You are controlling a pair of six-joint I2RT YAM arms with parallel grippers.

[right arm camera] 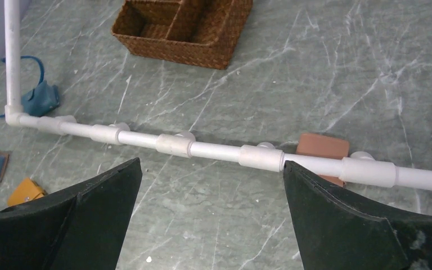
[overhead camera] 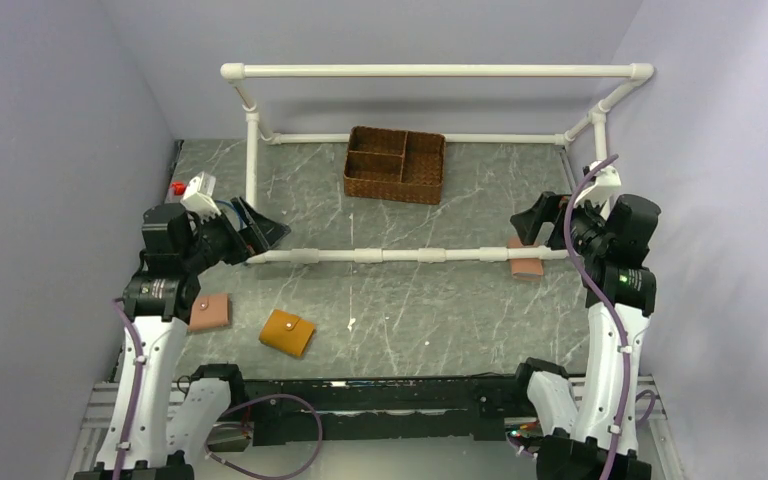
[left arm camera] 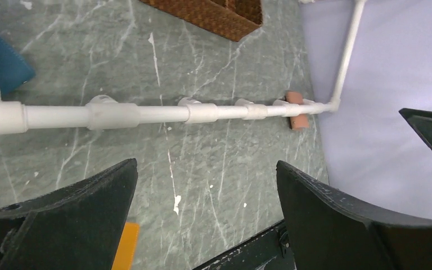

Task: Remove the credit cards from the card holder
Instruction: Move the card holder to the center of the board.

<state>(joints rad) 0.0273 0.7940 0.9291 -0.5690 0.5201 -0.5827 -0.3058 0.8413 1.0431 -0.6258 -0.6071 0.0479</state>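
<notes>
Holder (overhead camera: 287, 332): flat on the bench (overhead camera: 410, 310), near side of the rail (overhead camera: 400, 255), folded shut, snap up. No cards visible; presumably inside. Long axis roughly left-right, right end tipped toward the arm bases. Which edge opens: cannot tell. Pink wallet (overhead camera: 208, 312) just to its left, apart.

Left hand (overhead camera: 258, 232): above the rail's left end, fingers wide apart, holding nothing. Holder lies nearward and slightly right of it. This is clearly the nearer arm.

Right hand (overhead camera: 535, 218): at the rail's right end, also spread wide and empty, well apart from the holder.
</notes>
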